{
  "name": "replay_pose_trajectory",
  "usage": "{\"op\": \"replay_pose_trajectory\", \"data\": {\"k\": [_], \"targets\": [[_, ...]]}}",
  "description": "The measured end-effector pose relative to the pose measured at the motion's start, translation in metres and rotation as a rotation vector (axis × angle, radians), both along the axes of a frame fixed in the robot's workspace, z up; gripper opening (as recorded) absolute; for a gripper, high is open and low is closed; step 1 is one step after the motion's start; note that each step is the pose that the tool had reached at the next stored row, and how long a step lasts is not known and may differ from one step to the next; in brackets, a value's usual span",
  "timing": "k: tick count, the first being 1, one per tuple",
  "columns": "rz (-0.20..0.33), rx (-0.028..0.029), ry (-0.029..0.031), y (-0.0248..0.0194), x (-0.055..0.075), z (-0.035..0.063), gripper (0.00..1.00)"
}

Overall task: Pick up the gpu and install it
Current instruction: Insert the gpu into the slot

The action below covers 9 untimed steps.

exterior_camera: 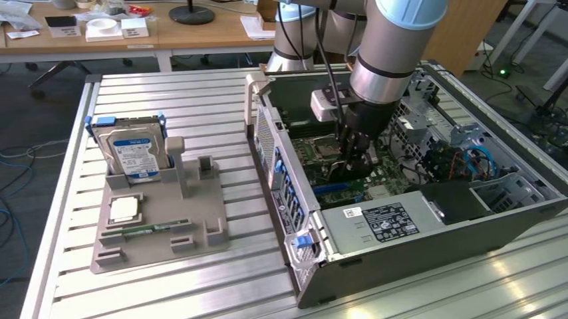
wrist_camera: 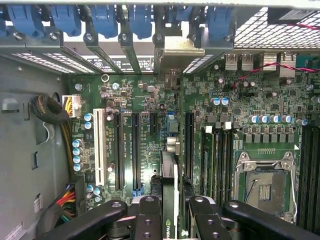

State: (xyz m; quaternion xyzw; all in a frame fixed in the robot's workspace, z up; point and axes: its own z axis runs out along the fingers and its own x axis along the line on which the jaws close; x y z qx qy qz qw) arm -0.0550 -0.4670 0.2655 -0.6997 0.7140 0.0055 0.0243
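**Arm and gripper.** The gripper (exterior_camera: 350,166) is lowered inside the open computer case (exterior_camera: 293,219), over the motherboard (wrist_camera: 150,100). In the wrist view the two black fingers (wrist_camera: 147,220) are closed to a narrow gap and clamp a card from both sides.

**The gpu** (wrist_camera: 169,190). It is held edge-on between the fingers, with a green strip along its top edge. It stands upright over the board, in line with the long dark expansion slots, between the white slot (wrist_camera: 98,145) and the memory slots beside the processor socket (wrist_camera: 265,185). It cannot be told whether its lower edge meets a slot.

**Case.** It lies on its side on the slotted metal worktop (exterior_camera: 177,93) with the side panel off. Blue retaining clips (wrist_camera: 105,20) line the rear slot openings.

**Holder tray** (exterior_camera: 159,246). This grey tray sits on the worktop, at the exterior view's left of the case. It carries:
- a hard drive (exterior_camera: 133,149), standing upright
- a processor chip (exterior_camera: 124,209), lying flat
- a memory stick (exterior_camera: 142,230), standing on its long edge
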Motion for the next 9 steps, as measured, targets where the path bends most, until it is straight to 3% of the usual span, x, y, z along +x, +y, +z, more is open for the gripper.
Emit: {"op": "replay_pose_trajectory", "data": {"k": [9], "targets": [[0.0,0.0,0.0,-0.0003,-0.0027,0.0,0.26]]}}
